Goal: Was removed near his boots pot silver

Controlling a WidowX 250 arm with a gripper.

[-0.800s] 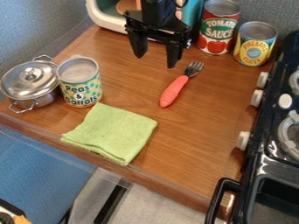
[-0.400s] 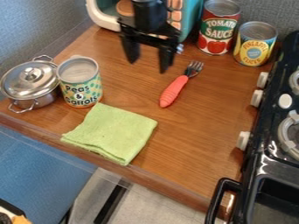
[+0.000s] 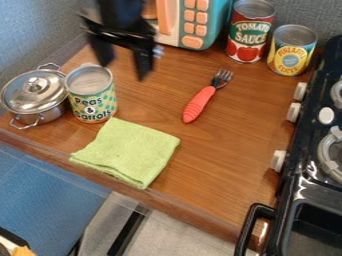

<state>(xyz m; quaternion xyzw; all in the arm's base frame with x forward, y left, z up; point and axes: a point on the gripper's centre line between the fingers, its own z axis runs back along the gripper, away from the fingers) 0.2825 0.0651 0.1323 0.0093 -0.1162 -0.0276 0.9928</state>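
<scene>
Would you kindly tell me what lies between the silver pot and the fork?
In the camera view, a green-labelled can stands close beside the silver pot; from there to the fork, the wooden counter is bare.

Through my camera I saw a play kitchen: a black stove (image 3: 310, 192) with pale knobs (image 3: 278, 161), a teal toy microwave (image 3: 215, 27), food cans (image 3: 248, 37) and a small lidded silver pot (image 3: 33, 92) stood on or beside the wooden bench (image 3: 220, 165).
</scene>
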